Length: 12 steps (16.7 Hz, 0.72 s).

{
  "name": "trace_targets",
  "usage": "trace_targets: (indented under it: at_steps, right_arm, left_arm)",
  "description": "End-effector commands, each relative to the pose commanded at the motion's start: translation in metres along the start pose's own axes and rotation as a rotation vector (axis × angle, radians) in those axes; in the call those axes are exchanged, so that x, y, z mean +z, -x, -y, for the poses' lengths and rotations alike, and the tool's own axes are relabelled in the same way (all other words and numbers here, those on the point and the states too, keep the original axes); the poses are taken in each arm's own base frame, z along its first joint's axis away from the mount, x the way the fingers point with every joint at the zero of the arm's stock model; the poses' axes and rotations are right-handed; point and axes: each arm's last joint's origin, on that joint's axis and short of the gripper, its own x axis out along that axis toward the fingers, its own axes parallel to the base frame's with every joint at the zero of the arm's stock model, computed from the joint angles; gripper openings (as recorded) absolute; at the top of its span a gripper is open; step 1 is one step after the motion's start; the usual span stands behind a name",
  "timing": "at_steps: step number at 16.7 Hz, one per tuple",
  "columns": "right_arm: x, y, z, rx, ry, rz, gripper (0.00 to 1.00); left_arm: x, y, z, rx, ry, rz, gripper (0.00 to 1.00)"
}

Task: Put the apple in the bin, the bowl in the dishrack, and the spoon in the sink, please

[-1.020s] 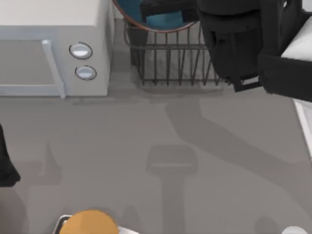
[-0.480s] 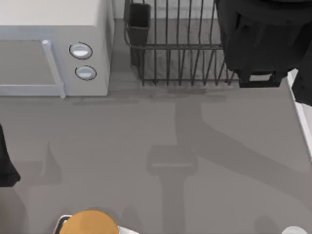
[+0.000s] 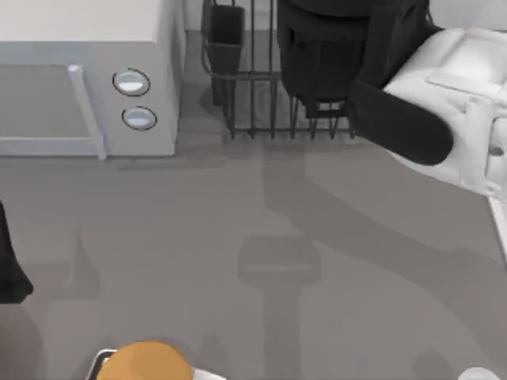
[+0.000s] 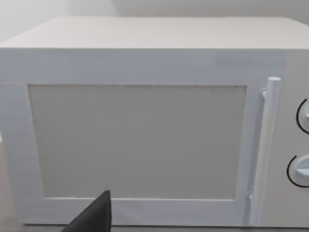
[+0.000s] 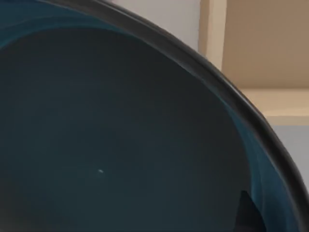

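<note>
The bowl (image 5: 111, 135) is right up against the right wrist camera, its dark blue inside taking up most of that picture with the rim curving across, so my guess is it's being carried by the right arm (image 3: 412, 103). From above I can't pick the bowl out; a second ago its blue inside and reddish rim poked out over the far edge of the dishrack (image 3: 261, 95), half a second ago it was already gone from the top view, and now the right arm has swung back left so its black wrist hangs over the rack's right half. Can't tell whether the right jaws are apart or clamped on the bowl, they're hidden under the arm.

So I'd say the bowl leg is mid-way: arm hovering above the rack, bowl not visibly sitting between the bars yet. Next bit probably needs lowering it between the uprights without clipping the cutlery cup (image 3: 224, 36) at the rack's left corner.

Left arm (image 3: 12, 269) is parked at the left edge of the surface, its camera staring at the microwave (image 3: 87, 79) door, can't tell its jaws either. The orange-yellow round thing (image 3: 144, 362) sits at the near edge, untouched
</note>
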Motion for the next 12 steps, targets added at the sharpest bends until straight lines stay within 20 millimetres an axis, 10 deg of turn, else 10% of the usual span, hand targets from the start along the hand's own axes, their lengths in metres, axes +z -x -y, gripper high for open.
trace_targets:
  at_steps: [7, 12]
  right_arm:
    - [-0.121, -0.115, 0.016, 0.001, -0.01, 0.012, 0.0]
    - [-0.142, -0.132, 0.028, 0.001, -0.008, 0.007, 0.0]
  left_arm:
    - [0.0, 0.0, 0.0, 0.0, 0.0, 0.0, 1.0]
    - [0.0, 0.0, 0.0, 0.0, 0.0, 0.0, 1.0]
